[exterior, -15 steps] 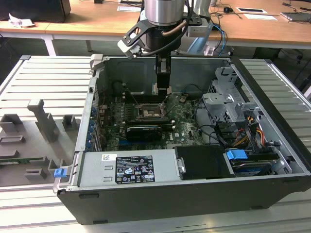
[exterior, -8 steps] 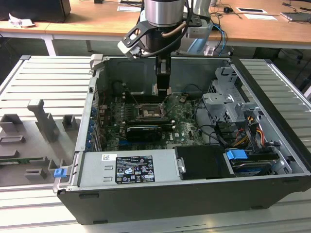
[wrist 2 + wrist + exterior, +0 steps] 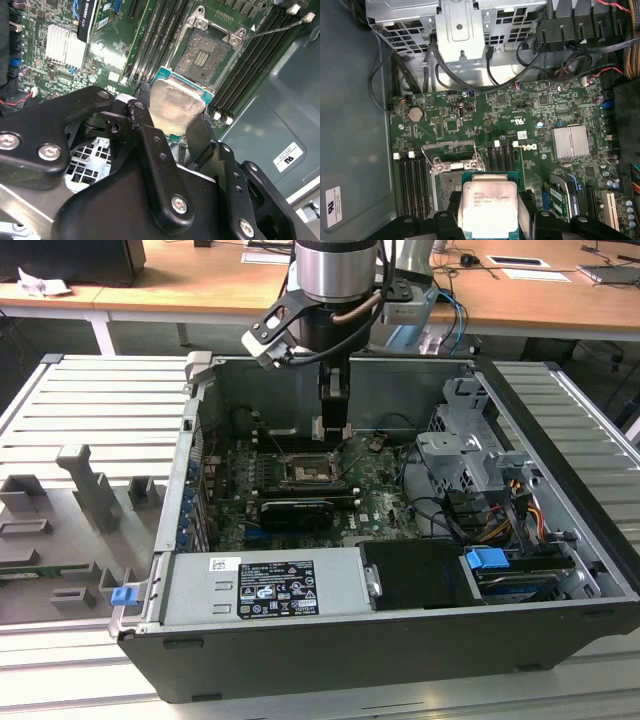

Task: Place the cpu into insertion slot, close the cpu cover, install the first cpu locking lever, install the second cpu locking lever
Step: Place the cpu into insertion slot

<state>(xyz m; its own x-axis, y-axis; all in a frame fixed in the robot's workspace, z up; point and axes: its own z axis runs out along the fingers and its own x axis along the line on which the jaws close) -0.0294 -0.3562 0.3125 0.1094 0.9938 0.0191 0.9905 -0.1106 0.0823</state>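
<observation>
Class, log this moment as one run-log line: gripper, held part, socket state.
gripper: jaws shut on cpu | insertion slot: empty | cpu: held clear of slot, not yet seated

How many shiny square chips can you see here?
1: the pale silver square cpu, clamped in the black gripper, not yet in the dark square insertion slot. Others may be hidden.

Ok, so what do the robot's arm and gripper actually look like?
The arm ends in a round wrist, shiny silver-grey with a dark band. A black angular bracket sits beside it, and a copper-coloured cable loops across its underside. The gripper is matte black: in the second wrist view its fingers are flat jointed links fastened with silver screws.
</observation>
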